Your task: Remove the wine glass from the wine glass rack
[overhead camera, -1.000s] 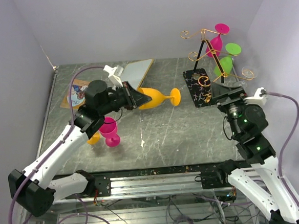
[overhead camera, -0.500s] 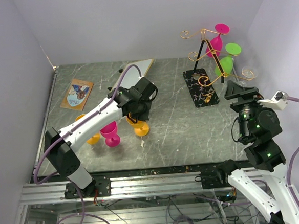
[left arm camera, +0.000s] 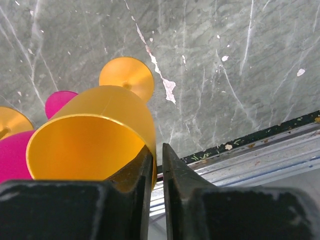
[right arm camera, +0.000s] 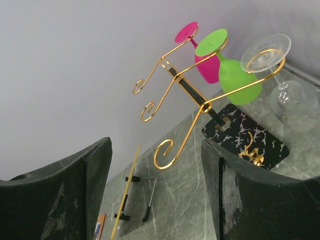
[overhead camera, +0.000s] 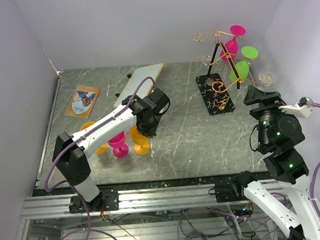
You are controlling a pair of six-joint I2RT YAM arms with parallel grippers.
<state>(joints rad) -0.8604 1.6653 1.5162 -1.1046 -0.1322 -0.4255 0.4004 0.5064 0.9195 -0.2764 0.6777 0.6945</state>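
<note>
The thin gold wire wine glass rack (right arm camera: 190, 91) with a black, white-veined base is seen at the far right of the grey marble table (overhead camera: 194, 139). Three glasses are hung on it upside down: a pink plastic wine glass (right arm camera: 207, 62), a green plastic wine glass (right arm camera: 240, 82) and a clear wine glass (right arm camera: 295, 102). The right gripper (right arm camera: 156, 147) is pointed at the rack, its fingers spread wide with nothing held. An orange plastic wine glass (left arm camera: 100, 125) is stood on the table, its rim pinched by the left gripper (left arm camera: 157, 152). A second pink glass (overhead camera: 117, 140) is stood just beside it.

Top: high above table (overhead camera: 195, 145). Left wrist: close, facing down. Right wrist, top share wine glass rack (right arm camera: 190, 90).
</note>
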